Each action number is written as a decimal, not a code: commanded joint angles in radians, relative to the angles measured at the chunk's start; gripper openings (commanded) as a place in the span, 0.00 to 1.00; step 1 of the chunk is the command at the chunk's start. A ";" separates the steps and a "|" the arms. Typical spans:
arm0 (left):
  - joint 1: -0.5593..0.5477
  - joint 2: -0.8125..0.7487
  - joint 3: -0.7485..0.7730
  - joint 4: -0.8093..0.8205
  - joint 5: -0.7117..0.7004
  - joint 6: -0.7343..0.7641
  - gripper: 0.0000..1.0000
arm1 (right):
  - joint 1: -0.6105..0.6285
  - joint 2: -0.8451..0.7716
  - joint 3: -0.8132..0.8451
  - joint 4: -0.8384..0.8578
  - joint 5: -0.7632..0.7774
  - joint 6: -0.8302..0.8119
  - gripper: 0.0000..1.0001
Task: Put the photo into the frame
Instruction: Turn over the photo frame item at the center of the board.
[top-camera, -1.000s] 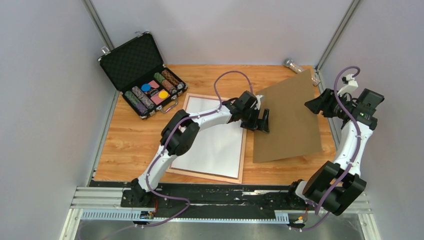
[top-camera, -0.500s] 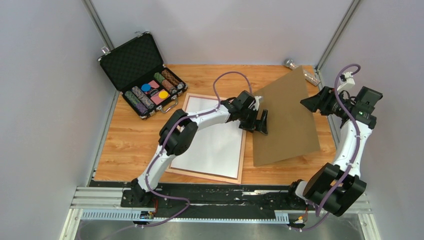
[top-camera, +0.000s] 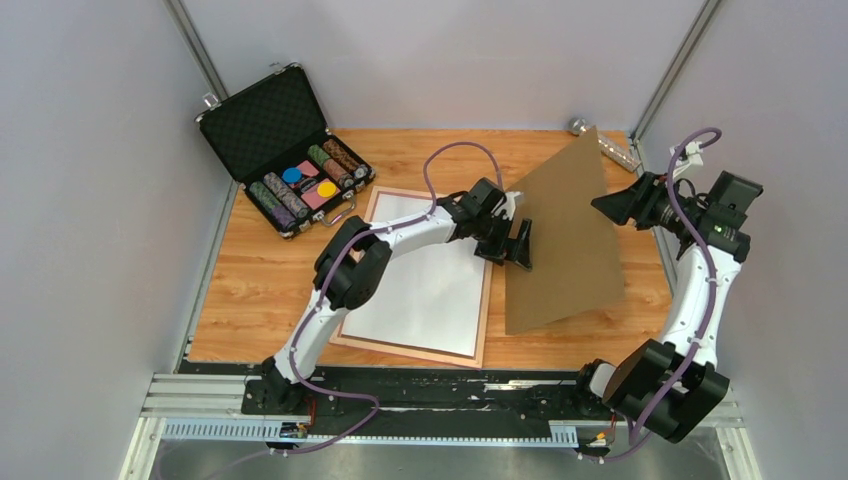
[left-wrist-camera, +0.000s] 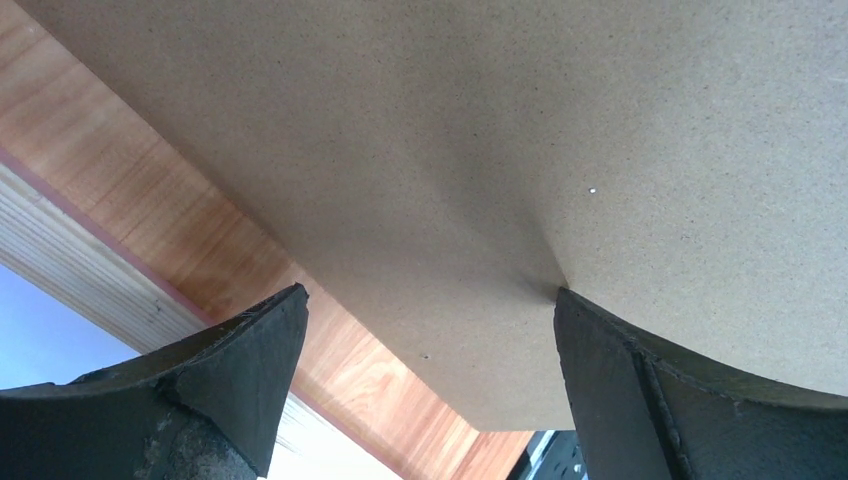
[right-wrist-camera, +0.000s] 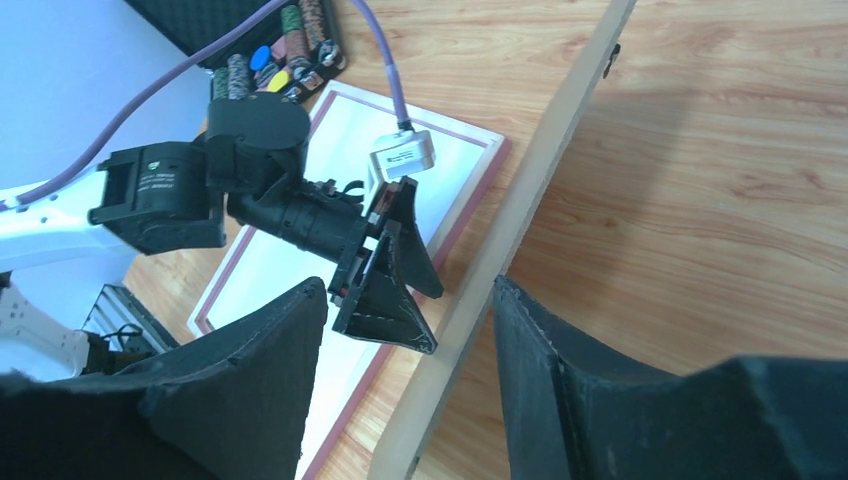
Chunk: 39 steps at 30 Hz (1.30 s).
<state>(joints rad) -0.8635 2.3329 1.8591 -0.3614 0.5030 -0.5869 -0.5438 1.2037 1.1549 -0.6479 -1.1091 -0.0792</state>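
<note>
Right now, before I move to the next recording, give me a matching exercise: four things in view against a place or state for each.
Things:
1. backing board
2. frame
3. black case
4. left gripper

States:
A. lies flat on the table, under the left arm
B. lid open, far left corner
C. jaws wide apart, holding nothing
D. tilted, right edge raised

Pairs: 1-D, 2-A, 3-B, 4-C
</note>
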 joint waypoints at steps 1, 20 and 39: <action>0.005 -0.017 -0.034 0.040 -0.037 0.030 1.00 | 0.061 -0.027 -0.029 -0.206 -0.198 0.060 0.59; 0.037 -0.025 -0.039 0.046 0.036 0.066 1.00 | 0.121 -0.027 0.002 -0.197 -0.227 0.047 0.58; 0.109 -0.149 0.060 -0.042 -0.007 0.097 1.00 | 0.154 0.003 0.086 -0.174 -0.133 0.108 0.61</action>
<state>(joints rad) -0.7788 2.2913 1.8610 -0.3916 0.5121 -0.4984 -0.4065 1.2060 1.2037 -0.8482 -1.2453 -0.0036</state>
